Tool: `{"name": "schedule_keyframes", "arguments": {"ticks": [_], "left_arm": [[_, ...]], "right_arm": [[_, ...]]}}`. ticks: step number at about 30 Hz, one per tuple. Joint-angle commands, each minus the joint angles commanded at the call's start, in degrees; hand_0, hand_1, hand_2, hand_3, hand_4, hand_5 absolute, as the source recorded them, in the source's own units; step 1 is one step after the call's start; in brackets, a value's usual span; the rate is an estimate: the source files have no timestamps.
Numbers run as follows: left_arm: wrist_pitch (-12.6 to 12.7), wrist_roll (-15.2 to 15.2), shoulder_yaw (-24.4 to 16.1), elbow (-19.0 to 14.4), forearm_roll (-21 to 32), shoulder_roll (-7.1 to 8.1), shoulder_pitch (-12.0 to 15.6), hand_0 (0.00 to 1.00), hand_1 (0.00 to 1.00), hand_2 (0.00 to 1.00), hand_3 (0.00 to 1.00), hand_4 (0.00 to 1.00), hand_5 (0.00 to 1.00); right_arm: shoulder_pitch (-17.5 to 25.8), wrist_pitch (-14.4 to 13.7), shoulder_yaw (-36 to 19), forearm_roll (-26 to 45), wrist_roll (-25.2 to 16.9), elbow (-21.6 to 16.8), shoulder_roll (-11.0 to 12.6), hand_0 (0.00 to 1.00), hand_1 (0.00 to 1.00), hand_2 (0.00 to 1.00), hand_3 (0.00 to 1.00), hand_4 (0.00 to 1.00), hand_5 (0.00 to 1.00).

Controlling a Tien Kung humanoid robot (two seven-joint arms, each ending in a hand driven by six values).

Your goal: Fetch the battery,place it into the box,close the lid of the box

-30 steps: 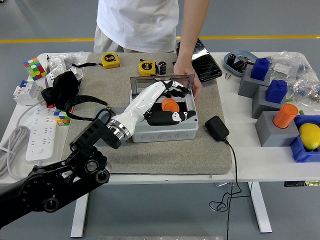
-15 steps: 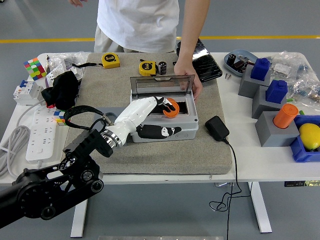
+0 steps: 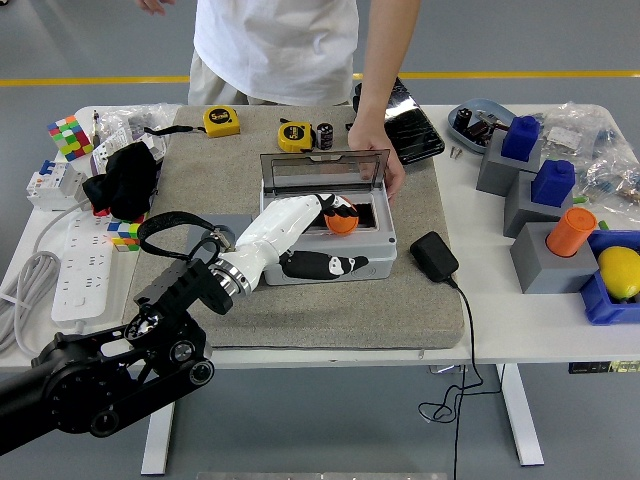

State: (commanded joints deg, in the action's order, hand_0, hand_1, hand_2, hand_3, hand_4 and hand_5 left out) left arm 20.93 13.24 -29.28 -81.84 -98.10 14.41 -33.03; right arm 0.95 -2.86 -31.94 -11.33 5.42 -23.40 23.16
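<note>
The left hand [image 3: 335,212] has its fingers clamped on the orange battery [image 3: 343,222] over the open box [image 3: 330,262]; lower it fully inside, clear of the upright lid [image 3: 323,169], then release while the person's hand [image 3: 385,160] steadies the far rim

We see a white table [image 3: 520,330] on a grey floor [image 3: 560,420]. A yellow floor line [image 3: 500,74] runs behind the table's far edge. Table legs [image 3: 520,415] stand below its near edge. Lighting is even and diffuse.
</note>
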Motion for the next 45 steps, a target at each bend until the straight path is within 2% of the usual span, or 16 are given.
{"name": "schedule_keyframes", "arguments": {"ticks": [8, 15, 33, 45], "left_arm": [[-0.2, 1.4, 0.9, 4.0, -0.1, -1.83, -2.0, 0.697, 0.738, 0.739, 0.725, 0.904, 0.493], [0.5, 1.2, -0.4, 5.4, -0.5, -2.65, -3.0, 0.703, 0.738, 0.742, 0.734, 0.905, 0.492], [1.2, 0.3, -2.1, 7.5, 0.2, -3.63, -3.9, 0.702, 0.734, 0.741, 0.742, 0.906, 0.502], [1.9, -0.5, -3.7, 7.8, 0.3, -3.89, -4.5, 0.702, 0.732, 0.741, 0.743, 0.908, 0.507]], "right_arm": [[0.0, 0.0, 0.3, 0.0, 0.0, 0.0, 0.0, 0.627, 0.643, 0.655, 0.595, 0.998, 0.557], [0.2, 0.1, 0.2, 0.1, 0.0, 0.0, 0.0, 0.628, 0.643, 0.656, 0.596, 0.998, 0.559], [0.2, 0.2, 0.1, 0.0, -0.1, -0.1, -0.1, 0.626, 0.643, 0.655, 0.597, 0.998, 0.558], [0.2, 0.4, 0.2, 0.1, -0.2, -0.1, -0.1, 0.626, 0.643, 0.654, 0.597, 0.998, 0.559]]}}
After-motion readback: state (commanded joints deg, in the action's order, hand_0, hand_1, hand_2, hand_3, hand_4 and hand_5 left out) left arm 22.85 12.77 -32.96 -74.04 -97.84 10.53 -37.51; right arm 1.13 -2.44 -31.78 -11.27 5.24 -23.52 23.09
